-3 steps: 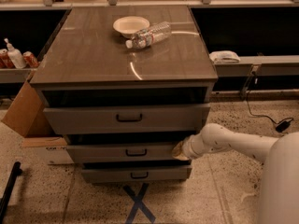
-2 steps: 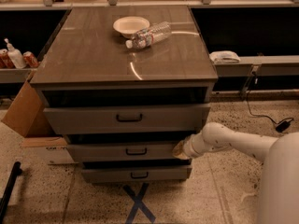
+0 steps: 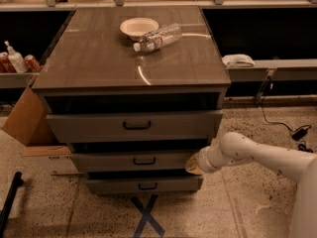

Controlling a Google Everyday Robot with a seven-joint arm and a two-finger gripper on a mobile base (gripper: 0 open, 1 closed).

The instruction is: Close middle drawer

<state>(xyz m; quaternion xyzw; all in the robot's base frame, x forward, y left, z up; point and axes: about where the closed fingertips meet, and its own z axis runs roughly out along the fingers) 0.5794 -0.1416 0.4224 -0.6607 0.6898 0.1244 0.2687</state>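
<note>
The grey-brown cabinet (image 3: 129,68) has three drawers. The middle drawer (image 3: 133,160) is a flat grey front with a small black bar handle (image 3: 144,160); it stands slightly out from the cabinet, less than the top drawer (image 3: 133,125) above it. My gripper (image 3: 194,164) is at the end of the white arm (image 3: 247,155), which comes in from the right. It is moving away from the right end of the middle drawer's front. The fingers are visible at the end of the wrist.
A white bowl (image 3: 139,27) and a lying plastic bottle (image 3: 158,36) rest on the cabinet top. A cardboard box (image 3: 29,128) stands at the left of the cabinet. A blue tape X (image 3: 147,214) marks the floor in front. A cable and plug (image 3: 297,132) lie on the floor at right.
</note>
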